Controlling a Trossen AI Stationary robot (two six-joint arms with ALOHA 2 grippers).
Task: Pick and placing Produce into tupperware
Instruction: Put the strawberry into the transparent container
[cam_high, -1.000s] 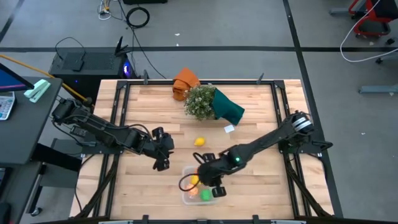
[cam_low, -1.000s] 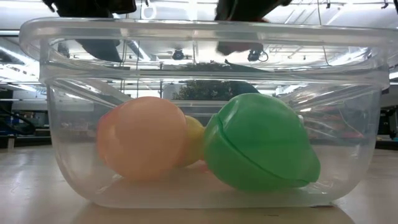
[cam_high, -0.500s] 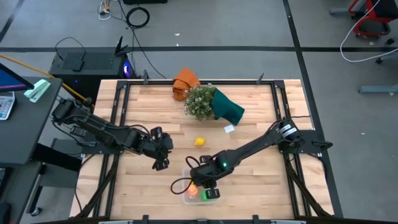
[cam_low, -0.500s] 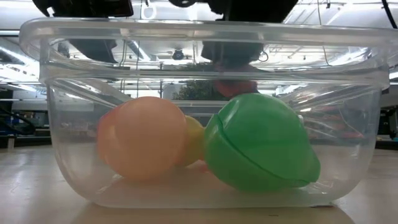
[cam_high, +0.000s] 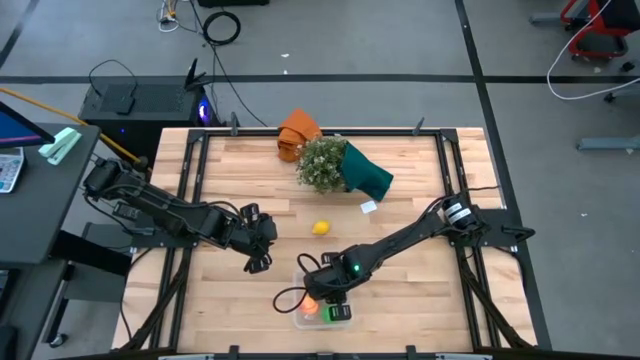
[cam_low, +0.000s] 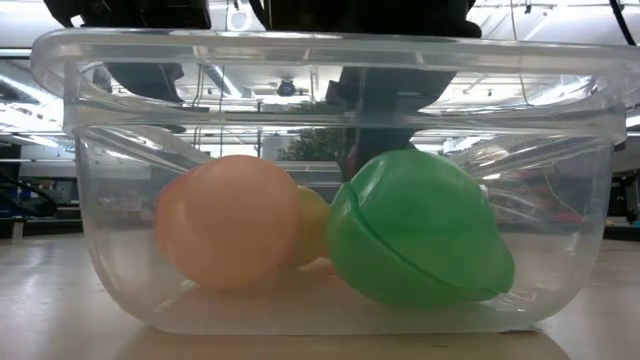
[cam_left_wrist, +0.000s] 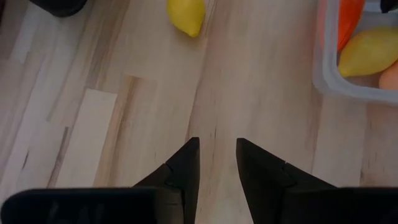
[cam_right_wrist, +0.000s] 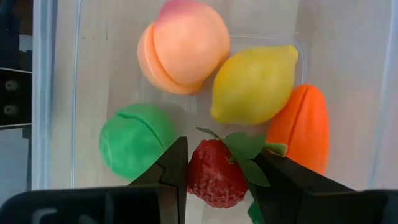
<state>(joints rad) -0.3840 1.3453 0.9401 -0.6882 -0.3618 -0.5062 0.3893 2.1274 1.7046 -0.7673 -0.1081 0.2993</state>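
The clear tupperware (cam_right_wrist: 43, 93) stands near the table's front edge (cam_high: 298, 320). In it lie a peach (cam_right_wrist: 186, 46), a lemon (cam_right_wrist: 252, 84), a green fruit (cam_right_wrist: 134, 140) and an orange carrot (cam_right_wrist: 301, 127). My right gripper (cam_right_wrist: 217, 155) is over the box, shut on a red strawberry (cam_right_wrist: 214, 177). A second lemon (cam_high: 320, 228) rests on the wood farther back. My left gripper (cam_left_wrist: 217, 149) hangs open over bare wood to the left of the box, with nothing between its fingers. My right gripper pinches the strawberry's two sides (cam_right_wrist: 194, 171) between its two fingers (cam_right_wrist: 177, 158), just below its green leaves. The fingers come from above, slanting down. The berry sits over the green fruit and the carrot; whether it touches them I cannot tell.
A bushy plant (cam_high: 322, 163) in teal wrap (cam_high: 368, 172) and an orange cloth (cam_high: 298, 130) lie at the table's far side. A small white tag (cam_high: 368, 207) lies right of the loose lemon. Bare wood shows to the left and right of the box.
My right gripper has gone down toward the tupperware and a little toward the table's left edge, carrying the strawberry. In the low view its dark shape now reaches below the box's rim. The fruits in the box have stayed in place.
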